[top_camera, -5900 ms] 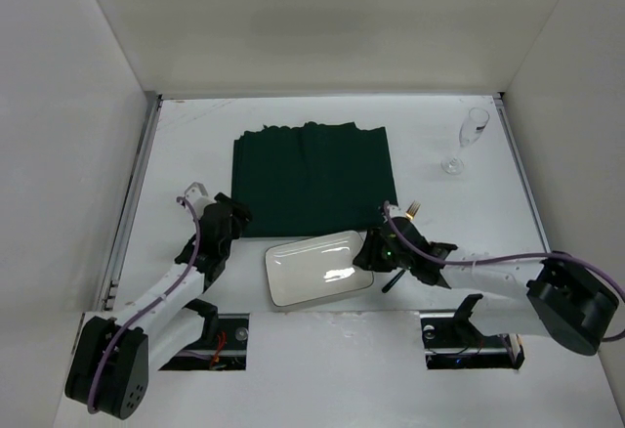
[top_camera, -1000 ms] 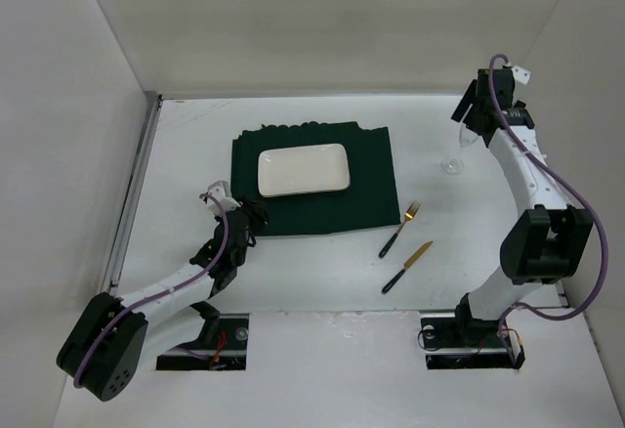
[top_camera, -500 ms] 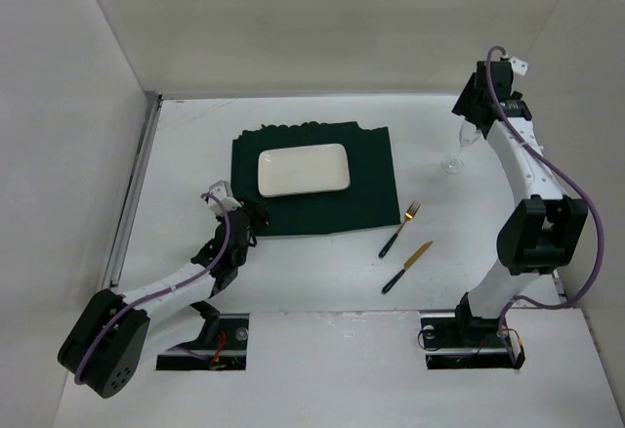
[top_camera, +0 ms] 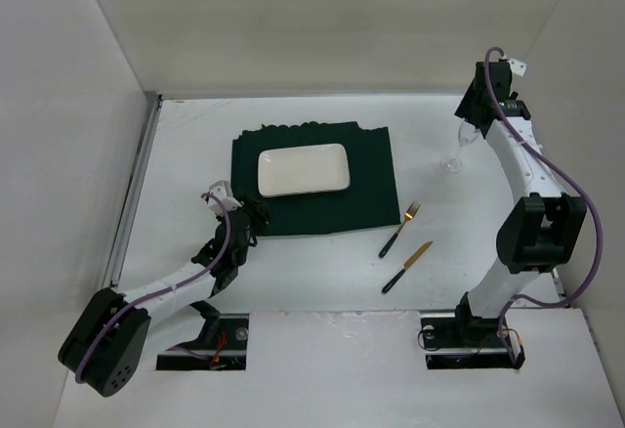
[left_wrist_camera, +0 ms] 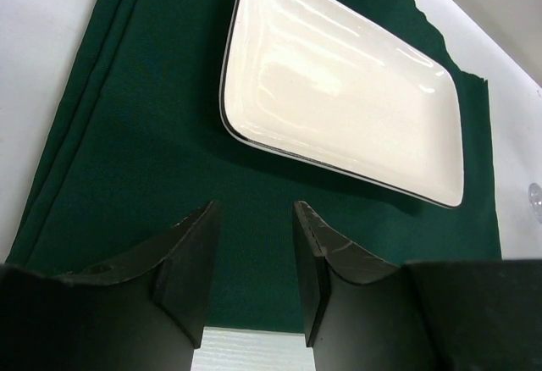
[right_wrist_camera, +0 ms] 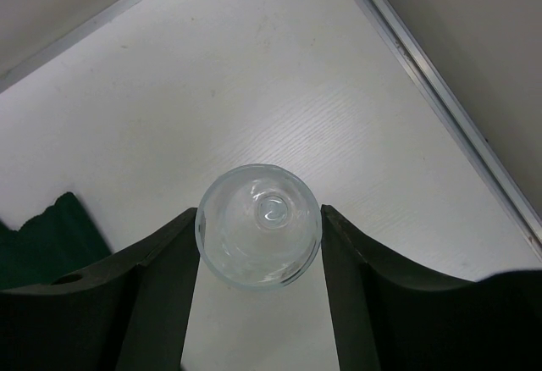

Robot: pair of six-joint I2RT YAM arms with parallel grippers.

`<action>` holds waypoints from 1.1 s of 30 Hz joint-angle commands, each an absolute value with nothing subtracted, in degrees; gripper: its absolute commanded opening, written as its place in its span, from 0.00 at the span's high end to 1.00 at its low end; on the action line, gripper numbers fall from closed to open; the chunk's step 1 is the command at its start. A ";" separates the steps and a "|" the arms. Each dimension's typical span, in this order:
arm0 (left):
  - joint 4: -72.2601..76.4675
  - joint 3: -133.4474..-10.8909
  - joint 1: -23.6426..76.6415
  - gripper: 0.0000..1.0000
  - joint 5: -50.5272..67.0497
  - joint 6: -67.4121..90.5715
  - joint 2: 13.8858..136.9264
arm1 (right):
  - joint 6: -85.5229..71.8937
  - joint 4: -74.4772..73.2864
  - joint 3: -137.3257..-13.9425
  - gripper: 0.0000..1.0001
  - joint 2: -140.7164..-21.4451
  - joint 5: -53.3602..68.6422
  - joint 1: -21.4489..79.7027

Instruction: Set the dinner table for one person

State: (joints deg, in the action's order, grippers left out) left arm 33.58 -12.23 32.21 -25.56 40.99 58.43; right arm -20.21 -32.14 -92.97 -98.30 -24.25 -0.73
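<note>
The dinner table point(top_camera: 322, 262) is a large, flat, matte white rectangle with metal rails point(top_camera: 132, 193) along its side edges, filling the floor of the white-walled enclosure beyond the arm bases. A dark green placemat point(top_camera: 366, 189) lies on its middle, and a white rectangular plate point(top_camera: 303, 170) with a thin dark rim rests on the mat's far half, showing only its glossy face. A gold fork point(top_camera: 399, 229) and knife point(top_camera: 406, 268) lie on the bare top, right of the mat. At the far right a clear wine glass point(right_wrist_camera: 258, 225) stands upright, the right gripper point(top_camera: 471, 115) pressing its fingers against both sides of the bowl. The left gripper point(left_wrist_camera: 254, 214) sits over the mat's near edge, fingers apart and holding nothing.
</note>
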 commanded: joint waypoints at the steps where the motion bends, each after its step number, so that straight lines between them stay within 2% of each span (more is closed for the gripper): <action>1: 36.21 -12.22 31.95 0.62 -26.10 41.40 58.10 | -19.69 -30.85 -94.92 0.46 -97.56 -25.14 -0.84; 12: 36.21 -12.22 32.21 0.62 -26.10 41.40 58.10 | -18.81 -31.37 -95.89 0.48 -92.64 -28.48 0.65; 20: 36.21 -12.30 32.30 0.62 -26.10 41.48 58.36 | -19.07 -31.73 -98.52 0.47 -90.97 -26.81 6.36; 33: 36.21 -12.39 31.77 0.62 -24.87 42.01 58.80 | -21.27 -30.59 -110.12 0.47 -101.77 -24.79 19.11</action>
